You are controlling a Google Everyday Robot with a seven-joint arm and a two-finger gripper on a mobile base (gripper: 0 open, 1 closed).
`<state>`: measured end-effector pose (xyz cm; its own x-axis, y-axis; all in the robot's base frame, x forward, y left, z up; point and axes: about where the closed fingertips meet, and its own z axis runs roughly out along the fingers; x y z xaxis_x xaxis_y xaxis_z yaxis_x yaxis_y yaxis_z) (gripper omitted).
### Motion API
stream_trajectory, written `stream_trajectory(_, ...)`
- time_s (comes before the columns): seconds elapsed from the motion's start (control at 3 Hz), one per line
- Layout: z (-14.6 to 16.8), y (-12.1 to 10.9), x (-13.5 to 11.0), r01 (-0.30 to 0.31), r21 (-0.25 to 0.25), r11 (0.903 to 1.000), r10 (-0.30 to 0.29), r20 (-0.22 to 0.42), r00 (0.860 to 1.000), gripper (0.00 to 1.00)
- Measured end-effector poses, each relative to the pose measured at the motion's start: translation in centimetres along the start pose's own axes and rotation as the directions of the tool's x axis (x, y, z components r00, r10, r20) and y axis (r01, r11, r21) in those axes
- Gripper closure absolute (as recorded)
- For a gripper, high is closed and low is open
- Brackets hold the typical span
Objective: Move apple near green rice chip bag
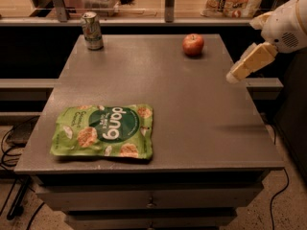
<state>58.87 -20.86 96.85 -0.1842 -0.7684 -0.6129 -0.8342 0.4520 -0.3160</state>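
Note:
The small red apple (193,44) sits at the far right of the grey table (192,128), close to its back edge. The green rice chip bag (104,131) lies flat at the front left of the table, its "dang" lettering facing up. My gripper (235,75) hangs in the air at the table's right edge, to the right of the apple and a little nearer the front than it, apart from it. The apple and the bag lie far apart, on opposite corners of the table.
A pale green-and-silver soda can (91,30) stands upright at the table's far left corner. A shelf with bags and a container runs behind the table. Drawers sit below the tabletop. Cables lie on the floor at left and right.

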Motion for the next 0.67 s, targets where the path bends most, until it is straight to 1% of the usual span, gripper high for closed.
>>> stream_trajectory(0.33,0.9,0.0,-0.1,-0.017,0.01,0.9998,0.017,0.002,1.0,0.0)
stream_trajectory(0.67,3.9,-1.4,-2.2,-0.065,0.018,0.9977,0.064,0.082,0.995,0.0)
